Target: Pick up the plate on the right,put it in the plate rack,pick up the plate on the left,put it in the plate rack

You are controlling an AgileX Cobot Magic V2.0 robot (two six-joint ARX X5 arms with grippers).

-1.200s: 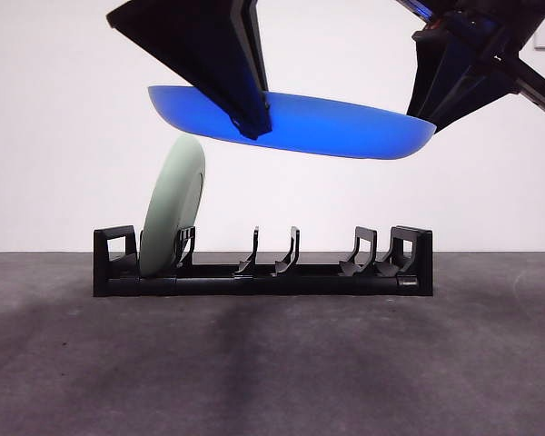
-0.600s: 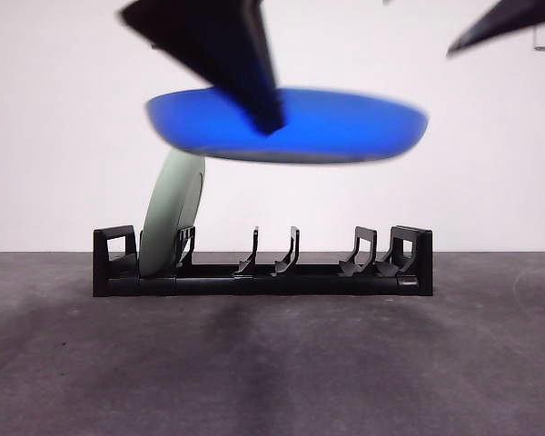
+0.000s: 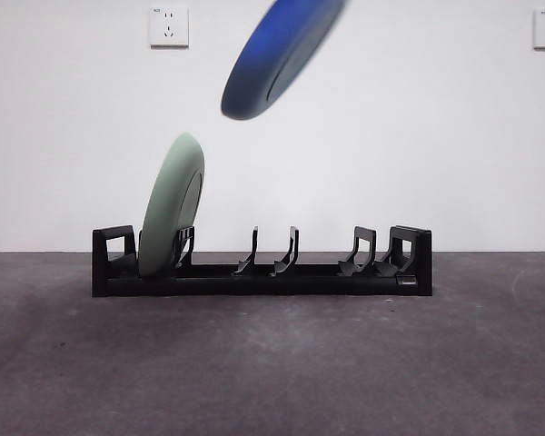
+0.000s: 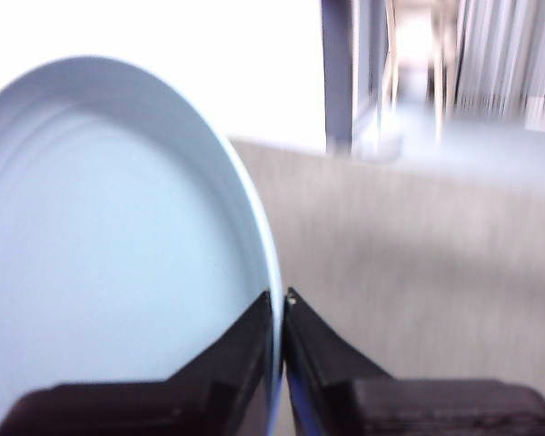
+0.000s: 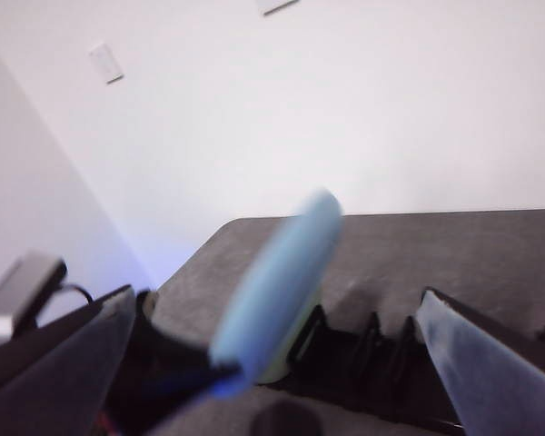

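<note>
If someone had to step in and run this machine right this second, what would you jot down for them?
Left gripper: shut on the rim of the blue plate, held tilted, high above the rack.
Right gripper: open, holding nothing, off to the side.
Done: the green plate stands in the rack's end slot.
Left: lower the blue plate into one of the free slots and let go.
</note>
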